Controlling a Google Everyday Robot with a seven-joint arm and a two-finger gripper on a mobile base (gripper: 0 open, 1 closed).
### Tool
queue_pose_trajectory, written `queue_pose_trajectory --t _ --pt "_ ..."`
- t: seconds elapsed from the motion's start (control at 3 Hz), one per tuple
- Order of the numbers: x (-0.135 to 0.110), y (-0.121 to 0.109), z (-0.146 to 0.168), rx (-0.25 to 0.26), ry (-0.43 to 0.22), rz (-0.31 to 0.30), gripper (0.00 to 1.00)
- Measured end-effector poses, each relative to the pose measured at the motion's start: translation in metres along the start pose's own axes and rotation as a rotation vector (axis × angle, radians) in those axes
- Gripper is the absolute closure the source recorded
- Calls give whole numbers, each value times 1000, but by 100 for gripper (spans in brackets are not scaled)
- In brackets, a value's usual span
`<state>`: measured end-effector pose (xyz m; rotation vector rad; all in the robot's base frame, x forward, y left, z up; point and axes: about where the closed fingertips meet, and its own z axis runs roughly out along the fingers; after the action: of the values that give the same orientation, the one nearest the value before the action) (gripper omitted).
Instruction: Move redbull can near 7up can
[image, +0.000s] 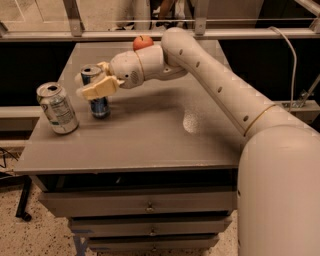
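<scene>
Single arm (225, 95) of the robot, reaching from the bulky pale body (280, 195) at lower right up and across to the left. The upper link rises obliquely; past a bend at the top, a shorter link drops into the rounded wrist (131, 70). The gripper (86, 84) sits at far left, low and pointing leftward, roughly level. Its two tan fingers (97, 89) stand one before and one behind the redbull can (96, 95), apparently pressed against its upper part, though the contact on the rear side is hidden.
</scene>
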<state>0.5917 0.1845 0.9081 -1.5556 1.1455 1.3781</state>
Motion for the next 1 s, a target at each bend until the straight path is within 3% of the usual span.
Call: queue_pose_trajectory --t 1.0 --pt "-16 5 16 -37 -21 -30 100"
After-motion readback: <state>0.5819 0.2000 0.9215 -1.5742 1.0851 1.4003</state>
